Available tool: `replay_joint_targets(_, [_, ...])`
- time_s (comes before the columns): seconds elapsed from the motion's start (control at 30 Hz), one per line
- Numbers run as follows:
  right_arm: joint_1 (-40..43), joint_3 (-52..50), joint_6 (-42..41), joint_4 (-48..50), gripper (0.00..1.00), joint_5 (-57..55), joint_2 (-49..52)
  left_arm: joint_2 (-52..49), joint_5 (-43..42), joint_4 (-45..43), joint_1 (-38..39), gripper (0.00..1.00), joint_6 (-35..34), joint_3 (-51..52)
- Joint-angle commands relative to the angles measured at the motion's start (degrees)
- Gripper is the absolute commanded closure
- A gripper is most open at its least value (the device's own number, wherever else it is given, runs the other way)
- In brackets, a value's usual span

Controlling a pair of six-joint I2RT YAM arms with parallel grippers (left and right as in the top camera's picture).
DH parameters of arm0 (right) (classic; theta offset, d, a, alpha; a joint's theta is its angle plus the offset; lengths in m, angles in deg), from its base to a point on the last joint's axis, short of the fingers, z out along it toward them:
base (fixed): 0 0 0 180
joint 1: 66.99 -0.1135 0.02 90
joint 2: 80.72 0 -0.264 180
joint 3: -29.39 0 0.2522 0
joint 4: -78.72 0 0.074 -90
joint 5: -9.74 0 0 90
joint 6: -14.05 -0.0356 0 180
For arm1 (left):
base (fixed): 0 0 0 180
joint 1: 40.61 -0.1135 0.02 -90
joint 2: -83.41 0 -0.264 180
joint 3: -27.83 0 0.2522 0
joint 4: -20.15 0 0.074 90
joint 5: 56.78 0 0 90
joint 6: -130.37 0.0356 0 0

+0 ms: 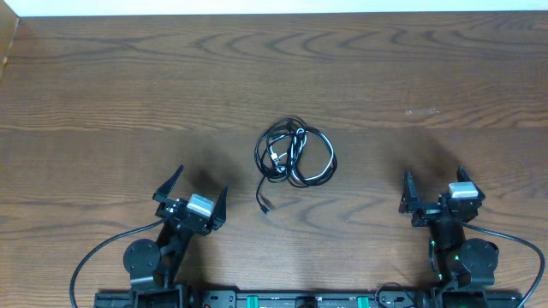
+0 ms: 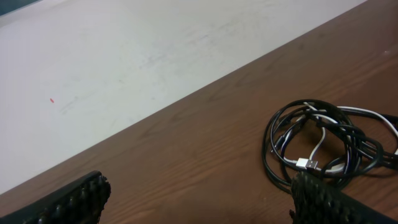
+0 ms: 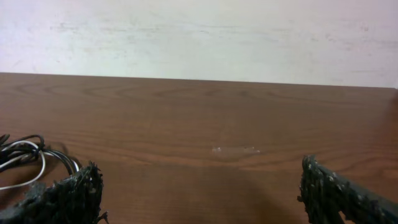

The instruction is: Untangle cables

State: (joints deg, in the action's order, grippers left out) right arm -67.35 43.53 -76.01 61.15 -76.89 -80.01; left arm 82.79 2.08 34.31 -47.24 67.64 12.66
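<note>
A tangled bundle of thin black and white cables (image 1: pixel 294 155) lies coiled in the middle of the wooden table, with one black plug end trailing toward the front. The left wrist view shows it at the right (image 2: pixel 323 146), with a white plug in the coil. The right wrist view shows its edge at the far left (image 3: pixel 25 158). My left gripper (image 1: pixel 193 192) is open and empty, to the front left of the bundle. My right gripper (image 1: pixel 435 185) is open and empty, to the front right of it. Neither touches the cables.
The wooden table (image 1: pixel 128 94) runs to a pale wall or floor edge at the back (image 1: pixel 274 7). Thick black arm cables loop near both bases at the front (image 1: pixel 94 252). A faint pale scuff marks the wood at the right (image 1: pixel 421 110).
</note>
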Motion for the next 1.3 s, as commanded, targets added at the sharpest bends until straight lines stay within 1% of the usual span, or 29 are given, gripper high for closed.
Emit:
replay_joint_targets(0.0, [0.33,-0.07,-1.01,-0.26,0.01,0.37,-0.39,0.28,0.48,2.08,0.24,0.06,0.11,1.18])
replay_joint_targets(0.67, [0.33,-0.07,-1.01,-0.26,0.01,0.39,-0.39,0.28,0.09,1.92,0.24,0.06,-0.48,1.18])
replay_joint_targets(0.77, [0.33,-0.07,-1.01,-0.26,0.01,0.37,-0.39,0.28,0.74,1.51,0.22,0.06,-9.07,1.03])
replay_joint_targets(0.8, [0.33,-0.07,-1.01,-0.26,0.01,0.37,-0.39,0.28,0.76,1.53,0.24,0.06,-15.39,0.72])
replay_joint_targets(0.9, [0.33,-0.07,-1.01,-0.26,0.01,0.37,-0.39,0.28,0.72,2.16,0.22,0.06,-22.88,-0.33])
replay_joint_targets(1.07, [0.33,-0.07,-1.01,-0.26,0.01,0.37,-0.39,-0.81,0.0,4.63,0.24,0.06,-28.28,-3.45])
replay_joint_targets(1.17, [0.33,-0.07,-1.01,-0.26,0.01,0.37,-0.39,-3.32,-0.22,9.4,0.24,0.06,-31.08,-7.72])
replay_joint_targets(1.27, [0.33,-0.07,-1.01,-0.28,0.01,0.37,-0.39,-7.91,-0.37,15.21,0.24,0.06,-30.99,-13.51])
